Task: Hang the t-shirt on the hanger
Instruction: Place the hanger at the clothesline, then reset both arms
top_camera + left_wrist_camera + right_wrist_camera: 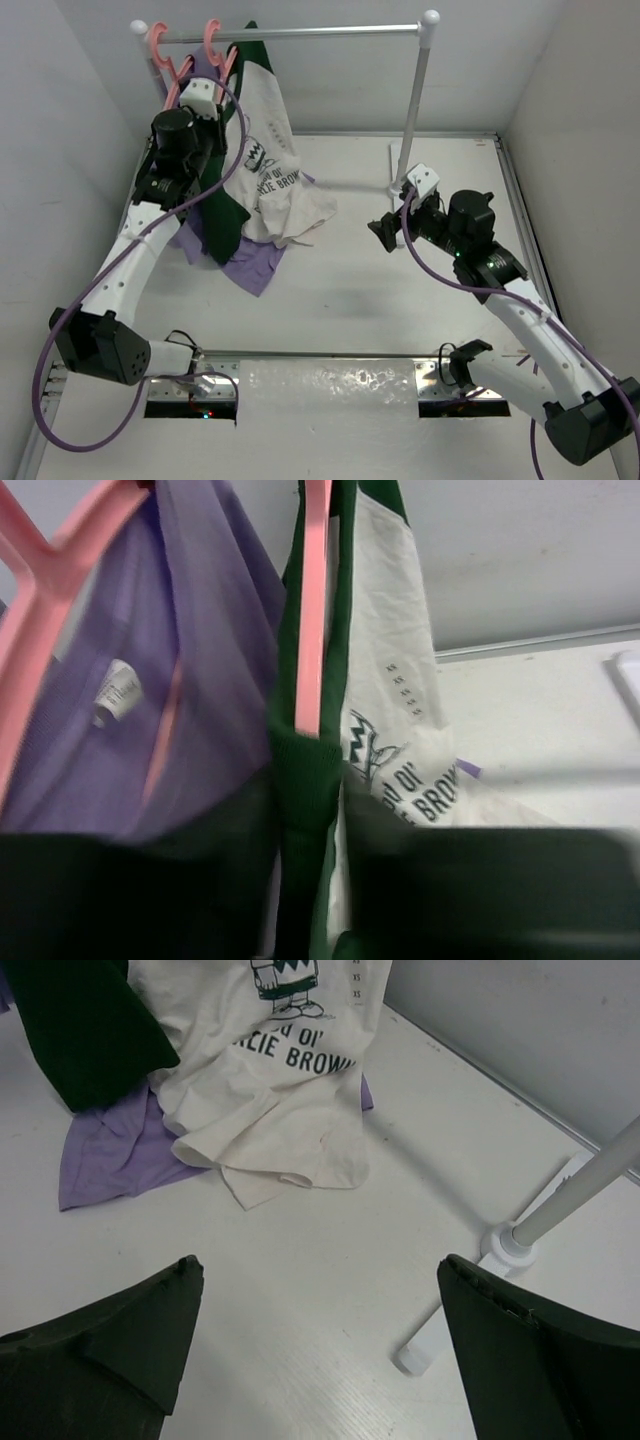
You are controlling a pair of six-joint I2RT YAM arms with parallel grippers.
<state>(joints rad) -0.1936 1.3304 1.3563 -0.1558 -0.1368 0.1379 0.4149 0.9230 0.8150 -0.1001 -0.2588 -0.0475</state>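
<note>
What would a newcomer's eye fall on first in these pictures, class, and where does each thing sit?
The white t-shirt with green sleeves hangs from a pink hanger on the rack rail at back left, its hem pooled on the table. A purple t-shirt hangs just left of it, and the right gripper hovers open over the table near the rack's right post.

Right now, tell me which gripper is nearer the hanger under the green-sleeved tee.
Left. The left gripper is right at the hanger; the right gripper hangs across the table near the rack's other post.
</note>
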